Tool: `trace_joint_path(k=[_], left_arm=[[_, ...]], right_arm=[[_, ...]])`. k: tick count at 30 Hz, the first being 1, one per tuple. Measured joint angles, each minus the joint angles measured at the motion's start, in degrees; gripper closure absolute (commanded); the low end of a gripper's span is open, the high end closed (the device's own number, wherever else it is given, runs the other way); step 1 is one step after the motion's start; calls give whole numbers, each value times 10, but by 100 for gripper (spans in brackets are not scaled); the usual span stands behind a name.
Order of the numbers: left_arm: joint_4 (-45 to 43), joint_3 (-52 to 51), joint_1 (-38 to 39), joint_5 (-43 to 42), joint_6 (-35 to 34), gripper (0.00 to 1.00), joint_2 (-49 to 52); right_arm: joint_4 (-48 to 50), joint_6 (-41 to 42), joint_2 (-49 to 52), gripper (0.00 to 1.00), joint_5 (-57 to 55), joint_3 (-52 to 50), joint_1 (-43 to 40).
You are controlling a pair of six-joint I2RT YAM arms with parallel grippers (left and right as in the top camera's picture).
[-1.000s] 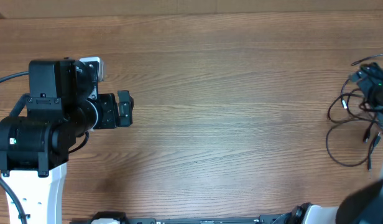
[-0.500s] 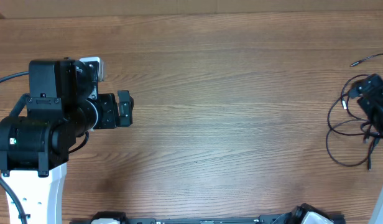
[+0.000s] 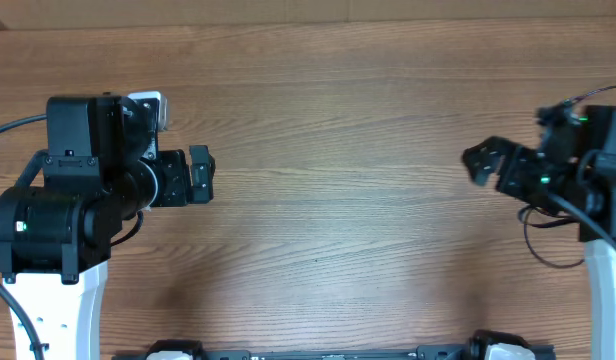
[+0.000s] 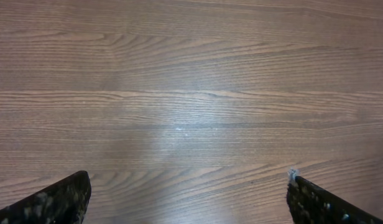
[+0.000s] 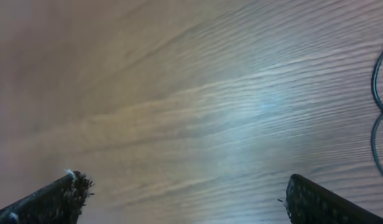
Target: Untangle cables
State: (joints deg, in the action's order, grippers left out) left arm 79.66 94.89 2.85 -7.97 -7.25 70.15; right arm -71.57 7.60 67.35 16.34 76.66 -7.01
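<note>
1. Left gripper (image 4: 188,180): the two black, rough-surfaced fingers (image 4: 58,200) stand wide apart with nothing between them, only bare wood grain below.
2. Right gripper (image 5: 182,186): its fingers (image 5: 55,199) are spread just as wide and hold nothing, and the wrist view is blurred.
3. The cables (image 5: 373,84) show as thin dark arcs at the right edge of that wrist view, well clear of the fingertips.
4. From overhead, the left gripper (image 3: 200,172) points right from a bulky black left arm (image 3: 68,210) on a white base, exactly where it was a second ago.
5. Big change on the other side: the right gripper (image 3: 483,162) has swung in from the table's right edge and now reaches left toward the middle. The right arm (image 3: 598,170) is stretched out behind it, green lights showing.
6. A second ago that gripper sat over the cable tangle; now the arm covers most of it.
7. One thin black loop of the cables (image 3: 540,257) still lies on the wooden table (image 3: 338,120) beneath the arm.
</note>
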Motion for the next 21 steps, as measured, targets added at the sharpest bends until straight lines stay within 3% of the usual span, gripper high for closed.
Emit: trace_joint_path(k=[8, 21], left_arm=[[0, 0, 0, 0, 0, 0, 0], [0, 0, 0, 0, 0, 0, 0]], right_arm=[[5, -14, 0, 0, -63, 0, 117], [5, -14, 7, 0, -78, 0, 127]])
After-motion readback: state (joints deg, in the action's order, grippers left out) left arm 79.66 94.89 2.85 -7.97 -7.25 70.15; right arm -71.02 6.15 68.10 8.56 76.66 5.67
